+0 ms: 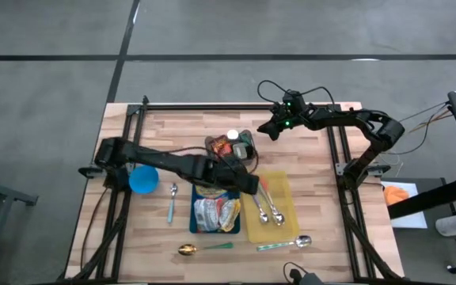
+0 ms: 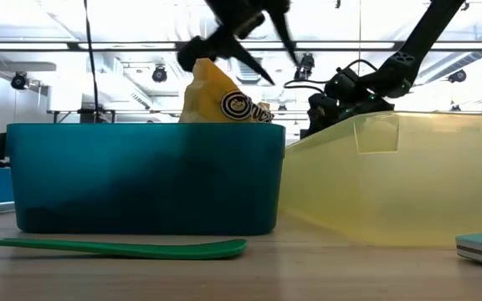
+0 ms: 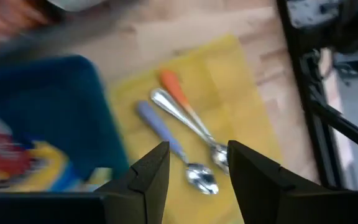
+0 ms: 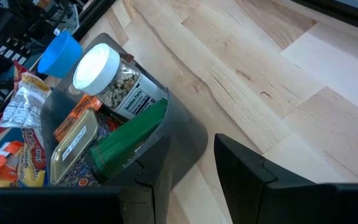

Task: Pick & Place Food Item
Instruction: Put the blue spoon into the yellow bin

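A blue bin (image 1: 195,215) near the table's middle holds several snack packets (image 1: 214,212); a yellow packet (image 2: 212,96) sticks up above its rim. Behind it, a grey bin (image 4: 185,134) holds a white-lidded jar (image 4: 98,65), a green can (image 4: 126,140) and other food items. My left gripper (image 3: 194,152) hangs open and empty above the gap between the blue bin and a yellow tray (image 1: 282,194). My right gripper (image 4: 191,155) waits open over bare wood at the far right, beside the grey bin.
The yellow tray carries three spoons (image 3: 188,134). A blue cup (image 1: 143,179) stands left of the blue bin. Loose spoons lie on the table: a blue one (image 1: 172,202), a gold-and-green one (image 1: 204,248) and a green-handled one (image 1: 283,244) near the front edge.
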